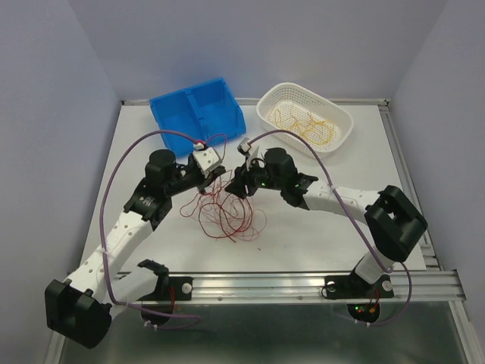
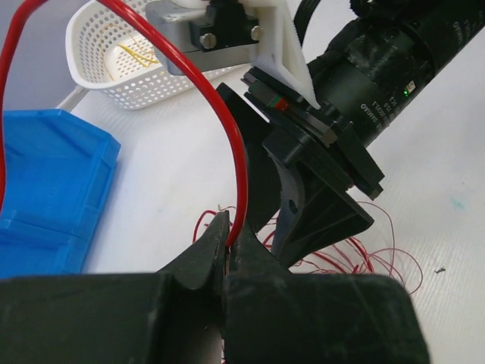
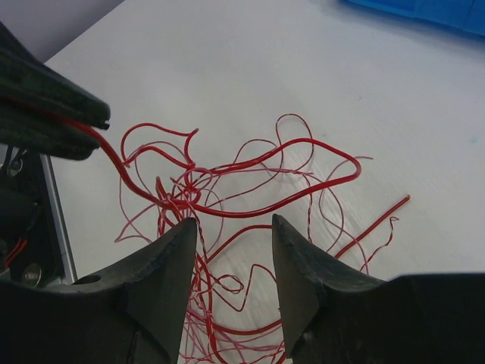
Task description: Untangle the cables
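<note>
Red cables (image 1: 224, 214) sprawl mid-table, just near of the bin (image 1: 227, 114) — left gripper (image 2: 229, 231) is pinched tight on one strand that runs down into the heap. Right gripper (image 3: 231, 224) hangs over the tangle, jaws apart, holding nothing. Yellow cables (image 1: 307, 125) lie in the basket (image 1: 264, 112), far right.

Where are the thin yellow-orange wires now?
Top view: the yellow-orange wires lie inside the white perforated basket, far right, beside the blue plastic bin.
</note>
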